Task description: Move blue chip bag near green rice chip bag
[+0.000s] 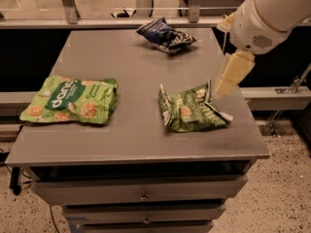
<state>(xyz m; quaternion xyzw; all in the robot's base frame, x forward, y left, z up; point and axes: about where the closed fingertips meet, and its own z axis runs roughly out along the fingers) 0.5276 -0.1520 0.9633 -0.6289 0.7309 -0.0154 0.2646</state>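
As it lies at the far edge of the table (136, 81), well apart from the green rice chip bag (70, 101): blue chip bag (166, 35), likely light, crinkly, slippery foil; pinch a raised fold. Gripper (232, 74) over right edge, state indiscernible

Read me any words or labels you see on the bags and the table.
"donc", roughly: big white letters on the flat light-green rice chip bag; smaller print blurred.
Wrinkled dark-green bag: unreadable.
Navy-blue foil chip bag: unreadable.
Gripper, by the right edge of the grey table: no text.
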